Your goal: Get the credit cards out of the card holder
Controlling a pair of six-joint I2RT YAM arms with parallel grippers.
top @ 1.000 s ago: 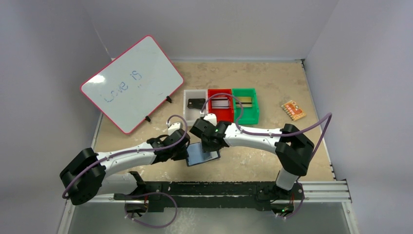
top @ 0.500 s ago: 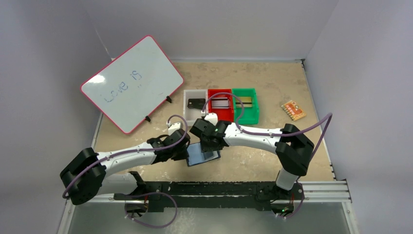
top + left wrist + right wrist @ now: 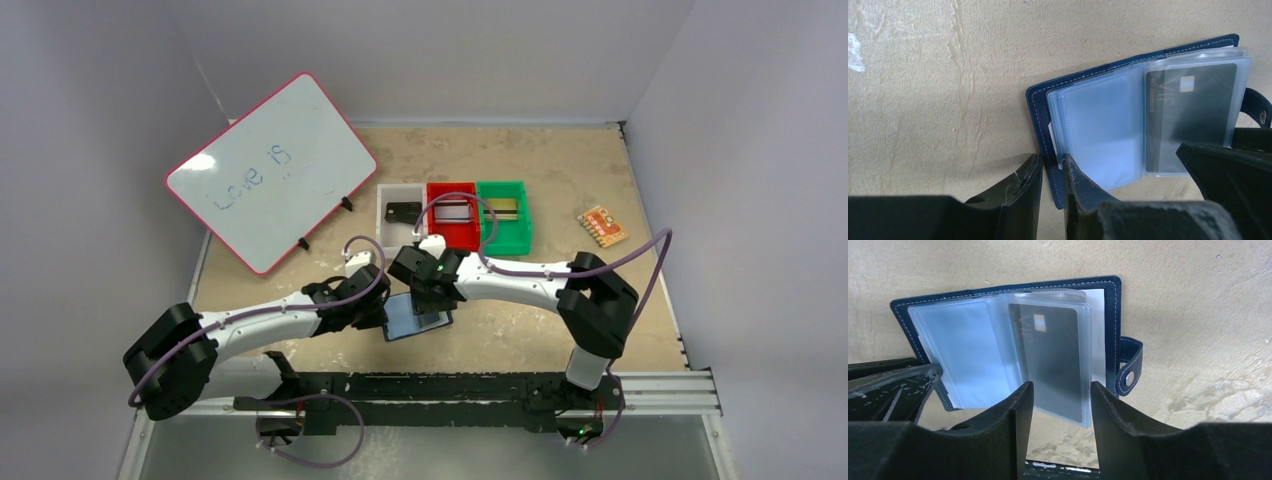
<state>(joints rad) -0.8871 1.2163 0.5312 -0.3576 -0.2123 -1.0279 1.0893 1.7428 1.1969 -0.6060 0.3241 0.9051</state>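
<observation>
Overhead and wrist views of two robot arms working over one open card holder (image 3: 413,323) on a beige bench (image 3: 560,170). The holder lies near the front middle of the bench, between the two wrists, which cover part of it from above. It is a navy folding wallet spread flat, with a stack of clear plastic sleeves (image 3: 1098,130) inside and one snap tab (image 3: 1129,375) sticking out of its right edge. One dark card (image 3: 1053,360), marked VIP, shows through the top right-hand sleeve; the left-hand sleeve looks pale and see-through.

The left end effector (image 3: 1052,167) is nearly closed, pinching the near left edge of the navy cover between its two fingers. The right end effector (image 3: 1061,390) stands partly open, its two fingers on either side of the near end of the sleeve that holds the dark card. Whether they touch the sleeve cannot be told.

Behind the holder sit three small bins in a row, touching: a white bin (image 3: 400,190), a red bin (image 3: 452,188) and a green bin (image 3: 500,187), each with one flat card-like piece inside. One pink-edged whiteboard (image 3: 270,170) reading "Love is" stands propped at the back left. One orange patterned piece (image 3: 602,226) lies alone at the right, well apart from the bins.
</observation>
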